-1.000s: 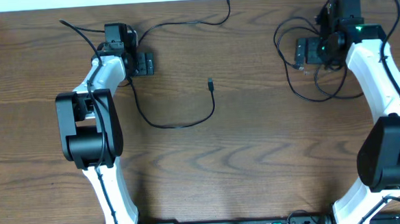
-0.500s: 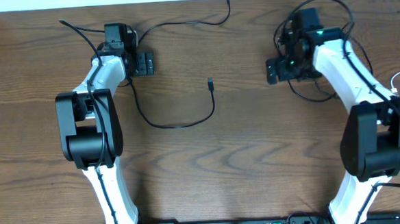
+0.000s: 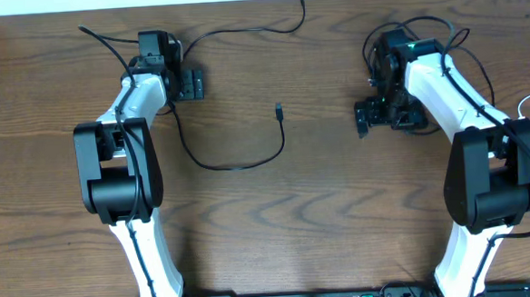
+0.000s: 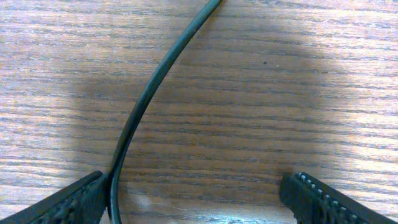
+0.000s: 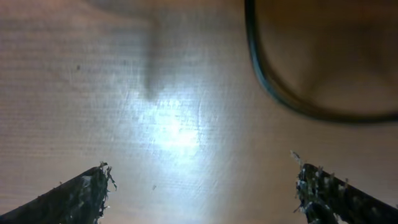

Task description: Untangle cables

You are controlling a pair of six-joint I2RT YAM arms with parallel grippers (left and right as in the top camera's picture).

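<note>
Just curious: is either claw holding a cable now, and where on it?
Nothing is held. The left gripper is open, a black cable beside one finger; the right gripper is open, a second cable ahead.

The cables (image 4: 155,73) are black, the table (image 4: 261,93) brown with wavy wood grain.

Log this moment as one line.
left jaws: open, long black cable beside one finger | right jaws: open, empty, looped black cable ahead

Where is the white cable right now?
In the overhead view, the white cable lies at the right edge of the table, just beyond the right arm, partly cut off by the picture.
</note>
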